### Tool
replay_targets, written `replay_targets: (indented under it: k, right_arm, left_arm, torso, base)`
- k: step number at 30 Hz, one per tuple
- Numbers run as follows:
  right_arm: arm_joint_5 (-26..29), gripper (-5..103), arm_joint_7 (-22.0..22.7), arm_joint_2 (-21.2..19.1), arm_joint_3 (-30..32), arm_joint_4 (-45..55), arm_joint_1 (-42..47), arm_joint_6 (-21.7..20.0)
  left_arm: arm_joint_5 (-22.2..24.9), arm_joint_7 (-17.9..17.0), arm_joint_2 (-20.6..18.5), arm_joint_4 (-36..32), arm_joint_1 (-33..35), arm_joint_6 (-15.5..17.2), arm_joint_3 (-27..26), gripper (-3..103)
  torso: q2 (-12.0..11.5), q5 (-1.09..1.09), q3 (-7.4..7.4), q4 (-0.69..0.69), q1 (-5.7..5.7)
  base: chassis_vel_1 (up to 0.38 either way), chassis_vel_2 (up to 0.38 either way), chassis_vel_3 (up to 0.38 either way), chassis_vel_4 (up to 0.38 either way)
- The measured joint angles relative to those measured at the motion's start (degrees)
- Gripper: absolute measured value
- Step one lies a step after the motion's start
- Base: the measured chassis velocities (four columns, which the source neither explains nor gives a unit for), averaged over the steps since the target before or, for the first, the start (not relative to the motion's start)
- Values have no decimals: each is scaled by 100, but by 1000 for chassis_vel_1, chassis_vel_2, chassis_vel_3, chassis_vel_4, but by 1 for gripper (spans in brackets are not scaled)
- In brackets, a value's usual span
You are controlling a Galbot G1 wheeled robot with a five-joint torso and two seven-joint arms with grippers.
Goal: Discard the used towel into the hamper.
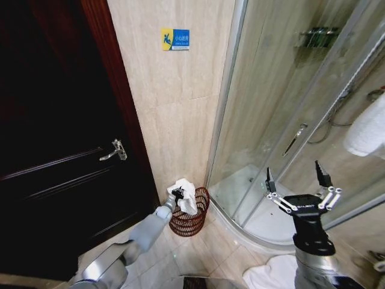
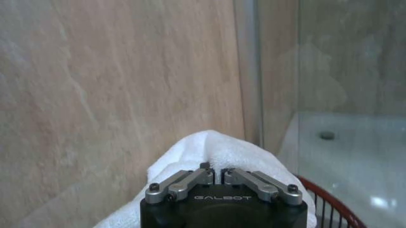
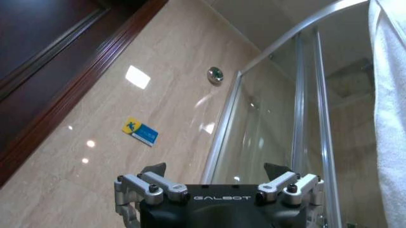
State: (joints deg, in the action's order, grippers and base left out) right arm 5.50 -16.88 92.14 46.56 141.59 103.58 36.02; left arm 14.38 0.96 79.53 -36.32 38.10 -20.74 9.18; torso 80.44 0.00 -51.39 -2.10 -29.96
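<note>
Left hand (image 1: 176, 193): reached out over the hamper, fingers closed together on the white towel.
Left hand, wrist view (image 2: 214, 174): the two fingers meet with towel bunched just past them; cloth spreads on both sides of the hand body.
Right hand (image 1: 295, 179): raised in front of the shower glass, well apart from the hamper, fingers spread wide, nothing between them.
Right hand, wrist view (image 3: 215, 170): fingertips far apart, pointing up at the wall and shower frame.
Towel (image 1: 186, 194): crumpled, held in the left hand, hanging over the hamper's mouth.
Hamper (image 1: 191, 221): reddish-brown wire basket on the floor, in the corner between the tiled wall and the shower enclosure (image 1: 271, 120).
Hamper, left wrist view (image 2: 333, 204): a curved stretch of red rim and bars beside the towel (image 2: 216, 147).
Head view extras: dark door (image 1: 54, 132) with metal handle, yellow-and-blue wall sign (image 1: 175, 39), white cloth on the floor (image 1: 271, 272) near the right arm.
Right wrist view extras: the same sign (image 3: 140, 131), a hanging white towel (image 3: 388, 109) at the edge.
</note>
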Motion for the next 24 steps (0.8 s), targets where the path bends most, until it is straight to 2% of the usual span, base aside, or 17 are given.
replay_targets:
  k: [2, 5, 14, 24]
  right_arm:
    - [0, 100, -4, 0, -4, -2, 0, 0]
    - [-7, 100, -18, 0, -22, -8, 1, 3]
    - [-19, 100, -35, 0, -32, -75, -4, 21]
    - [-64, 100, -36, 0, -72, -133, -27, 39]
  left_arm:
    - [-127, 16, 19, 72, 15, -21, -29, 4]
    - [-591, 72, 27, 290, 97, -24, -128, 4]
    - [-1010, 117, 69, 716, 168, -101, -331, 4]
    - [-1758, 222, 98, 1147, 342, -325, -434, 4]
  torso:
    - [0, 0, 0, 0, 0]
    - [0, -1, 0, 0, 1]
    - [0, 0, 0, 0, 1]
    - [0, 0, 0, 0, 2]
  base:
    - [0, 0, 0, 0]
    - [0, 0, 0, 0]
    - [0, 0, 0, 0]
    - [0, 0, 0, 0]
